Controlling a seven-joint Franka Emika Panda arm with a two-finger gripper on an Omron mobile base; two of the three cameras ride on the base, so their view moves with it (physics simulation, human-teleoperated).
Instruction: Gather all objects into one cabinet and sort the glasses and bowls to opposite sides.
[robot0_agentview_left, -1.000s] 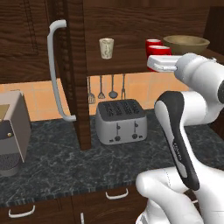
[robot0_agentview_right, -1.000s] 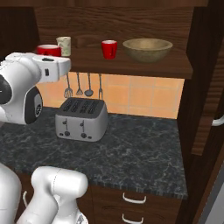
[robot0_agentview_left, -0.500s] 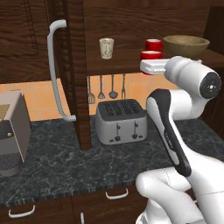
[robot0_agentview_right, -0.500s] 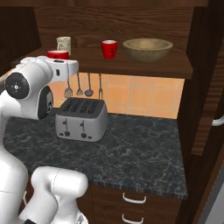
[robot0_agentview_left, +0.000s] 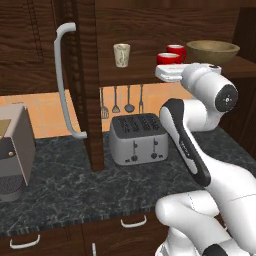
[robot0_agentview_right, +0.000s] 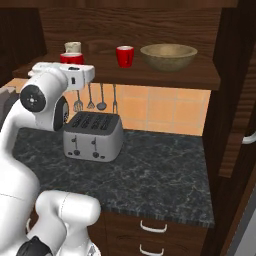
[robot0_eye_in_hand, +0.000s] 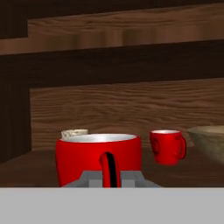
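Red cup (robot0_eye_in_hand: 98, 157) sits clamped in the jaws in front of the shelf (robot0_eye_in_hand: 183, 173).

The arm (robot0_agentview_left: 200, 150) is glossy white, built of fat rounded links. One long link carries a dark grey, almost black band along its side. A round dark grey cap with a small pale centre dot closes the joint at about 2 o'clock in the left base view. The end effector (robot0_agentview_left: 169, 73) has a flat white body.
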